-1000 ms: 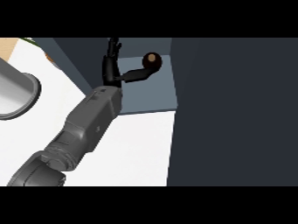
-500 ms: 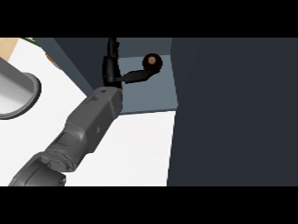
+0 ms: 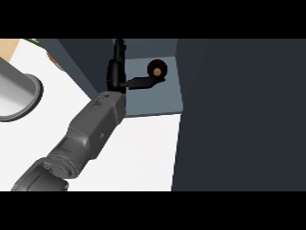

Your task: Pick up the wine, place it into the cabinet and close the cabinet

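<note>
Hand: your left hand (image 3: 117,72) reaches into the cabinet (image 3: 152,96), fingers straight, thumb out beside the wine.
Wine: inside the cabinet (image 3: 157,70), unheld.
Door: dark panel (image 3: 248,117) at your right.
Worktop: white (image 3: 142,152).

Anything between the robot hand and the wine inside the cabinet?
Nothing: in the head view the robot hand's thumb reaches right up to the wine.
</note>
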You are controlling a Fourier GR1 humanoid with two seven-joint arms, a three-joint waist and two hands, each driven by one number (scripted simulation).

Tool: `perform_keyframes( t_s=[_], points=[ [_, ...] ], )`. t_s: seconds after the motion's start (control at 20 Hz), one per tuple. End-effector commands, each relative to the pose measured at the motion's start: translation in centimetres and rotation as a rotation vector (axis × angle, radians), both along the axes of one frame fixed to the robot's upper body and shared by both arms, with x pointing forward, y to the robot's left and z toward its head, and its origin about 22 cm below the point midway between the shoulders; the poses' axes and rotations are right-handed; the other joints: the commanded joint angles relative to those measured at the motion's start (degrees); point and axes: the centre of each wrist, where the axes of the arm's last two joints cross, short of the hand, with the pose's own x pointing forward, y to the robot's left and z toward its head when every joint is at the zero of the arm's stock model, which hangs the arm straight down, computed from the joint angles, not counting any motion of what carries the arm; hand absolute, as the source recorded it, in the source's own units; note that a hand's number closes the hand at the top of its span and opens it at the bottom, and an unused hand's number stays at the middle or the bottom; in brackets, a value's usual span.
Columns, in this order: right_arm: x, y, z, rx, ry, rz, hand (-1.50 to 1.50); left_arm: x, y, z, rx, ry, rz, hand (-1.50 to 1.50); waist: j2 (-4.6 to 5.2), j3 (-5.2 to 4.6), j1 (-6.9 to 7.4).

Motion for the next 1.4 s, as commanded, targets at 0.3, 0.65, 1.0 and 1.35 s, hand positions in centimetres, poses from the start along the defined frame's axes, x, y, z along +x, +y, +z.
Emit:
perform_keyframes(
  t_s=[0.3, 0.65, 1.0, 1.35],
  points=[
    [-0.9, 0.0, 0.5, 0.033, -0.023, 0.017, -1.50, -0.7, 0.8, -1.4, -0.083, 0.003, -0.030, -1.50, -0.59, 0.05, 0.49],
    [0.0, -0.2, 0.7, 0.028, -0.001, 0.014, -1.50, -0.9, 0.8, -1.5, -0.161, 0.007, -0.048, -1.50, -0.99, 0.07, 0.66],
    [0.0, 1.1, 1.2, 0.006, 0.018, 0.017, -1.50, -2.0, 0.7, -2.7, -0.176, 0.007, -0.057, -1.50, -1.50, 0.04, 1.16],
    [-0.9, -0.3, 1.6, 0.011, -0.006, -0.029, -1.50, -6.1, -2.0, -4.0, -0.169, 0.020, -0.117, -1.50, -1.77, 0.09, 2.35]
  ],
)
